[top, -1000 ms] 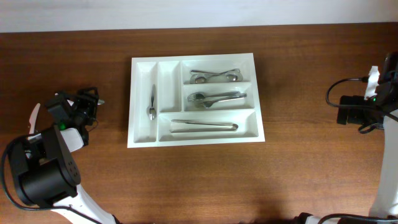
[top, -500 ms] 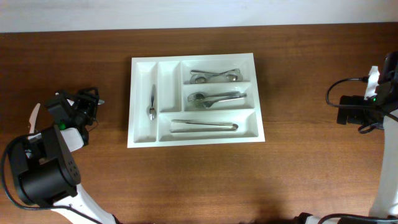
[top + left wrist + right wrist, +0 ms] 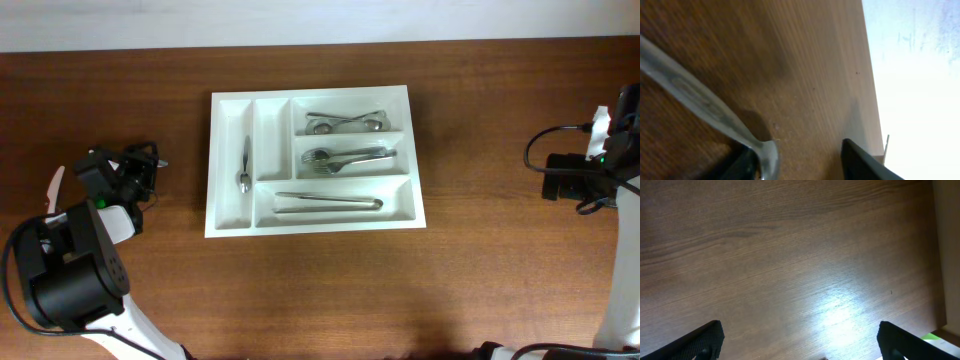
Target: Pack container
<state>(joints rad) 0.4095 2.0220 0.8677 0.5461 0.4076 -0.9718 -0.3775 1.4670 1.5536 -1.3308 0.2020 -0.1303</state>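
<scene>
No shift on the table (image 3: 500, 150) over the last second: container (image 3: 312, 227) at centre, cutlery in four of five compartments. At nine o'clock of it, left gripper (image 3: 805, 162) half spread and narrowing, metal utensil (image 3: 700, 102) against one finger, not clamped. At three o'clock, right gripper (image 3: 802, 342) splayed wide over bare wood. Probably closing in on another piece for packing

Left gripper (image 3: 800, 167) partly spread, right gripper (image 3: 802, 347) spread wide, arms far apart.
</scene>
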